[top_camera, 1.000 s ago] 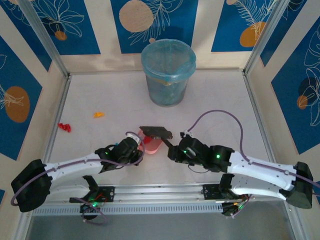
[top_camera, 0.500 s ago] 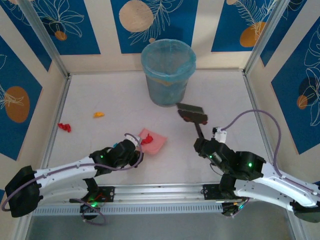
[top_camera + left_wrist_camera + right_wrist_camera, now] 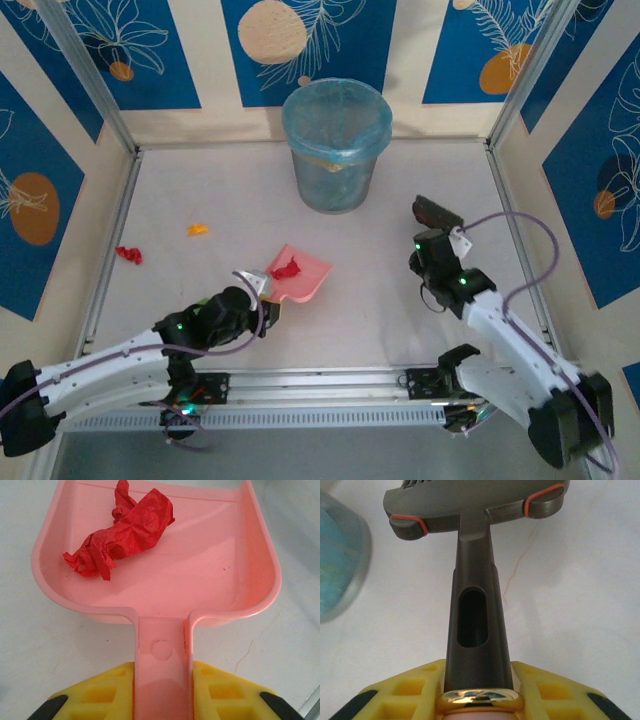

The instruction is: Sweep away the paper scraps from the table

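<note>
Crumpled red paper scrap (image 3: pixel 120 530), creased and wrinkly, lay in the left side of the smooth pink plastic dustpan (image 3: pixel 220 580), a shallow scoop with rounded corners. Two more sat on the matte pale table (image 3: pixel 400 330), well apart from the pan: orange wad (image 3: pixel 197 229), and red wad (image 3: pixel 128 254) further left. Left gripper (image 3: pixel 162 692) was clamped on the pan's flat handle between yellow ribbed pads (image 3: pixel 100 695). Right gripper (image 3: pixel 477 695) was clamped on the dark slotted handle of a grey brush (image 3: pixel 470 505) with orange trim, right of the round translucent bin (image 3: pixel 335 150) with its blue liner.
</note>
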